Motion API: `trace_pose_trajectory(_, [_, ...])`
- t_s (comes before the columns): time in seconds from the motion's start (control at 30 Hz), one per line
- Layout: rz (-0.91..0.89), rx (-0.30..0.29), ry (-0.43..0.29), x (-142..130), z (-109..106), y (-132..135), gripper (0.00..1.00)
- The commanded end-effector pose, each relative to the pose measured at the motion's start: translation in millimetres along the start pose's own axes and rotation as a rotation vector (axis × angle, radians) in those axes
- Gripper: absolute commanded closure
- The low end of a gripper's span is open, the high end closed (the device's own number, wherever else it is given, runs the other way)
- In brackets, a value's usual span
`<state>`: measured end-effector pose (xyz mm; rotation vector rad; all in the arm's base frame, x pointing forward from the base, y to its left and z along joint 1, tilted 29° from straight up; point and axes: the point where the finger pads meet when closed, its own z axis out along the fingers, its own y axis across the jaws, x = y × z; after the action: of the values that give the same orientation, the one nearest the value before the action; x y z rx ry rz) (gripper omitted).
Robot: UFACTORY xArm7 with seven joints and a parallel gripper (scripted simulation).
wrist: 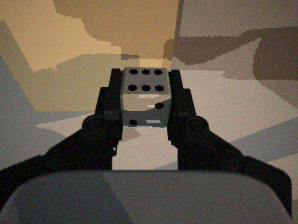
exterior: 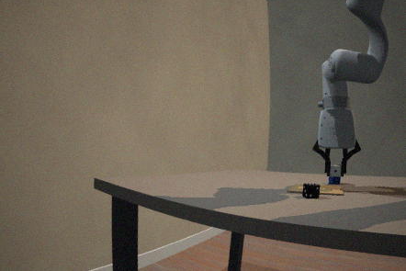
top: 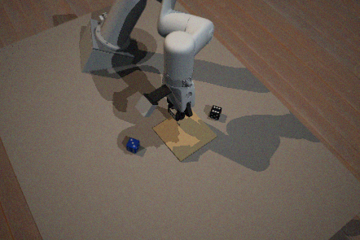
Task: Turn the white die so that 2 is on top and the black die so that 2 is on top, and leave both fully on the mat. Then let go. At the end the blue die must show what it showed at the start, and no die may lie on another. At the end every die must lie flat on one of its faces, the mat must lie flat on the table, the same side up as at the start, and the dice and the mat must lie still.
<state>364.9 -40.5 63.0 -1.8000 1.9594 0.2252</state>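
Note:
My gripper (top: 184,114) (exterior: 335,172) (wrist: 145,85) is shut on the white die (exterior: 335,171) (wrist: 146,97), low above the mat's back corner. In the wrist view its six face is at the side; its two face points up towards the palm. The exterior camera sees a one. The tan mat (top: 201,141) (exterior: 330,191) (wrist: 100,30) lies flat. The black die (top: 216,112) (exterior: 311,190) lies on the table off the mat, several pips on top. The blue die (top: 133,145) (exterior: 334,180) lies off the mat's other side, three apparently on top.
The table top (top: 102,189) (exterior: 174,182) carries the mat and the dice. The wrist camera's black bracket (top: 159,94) sticks out from the gripper on the blue die's side. The arm's base (top: 106,61) stands at the back left, and the arm's shadows cross the mat.

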Motion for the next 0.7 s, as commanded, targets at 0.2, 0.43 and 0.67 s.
trace_pose_trajectory(0.2, [0.000, 0.004, 0.002, 2.9, 28.6, -3.8, 0.73])
trace_pose_trajectory(0.43, [0.000, 0.004, 0.002, 2.9, 29.1, -3.8, 0.73])
trace_pose_trajectory(0.67, [0.000, 0.004, 0.002, 2.9, 29.1, -3.8, 0.73])
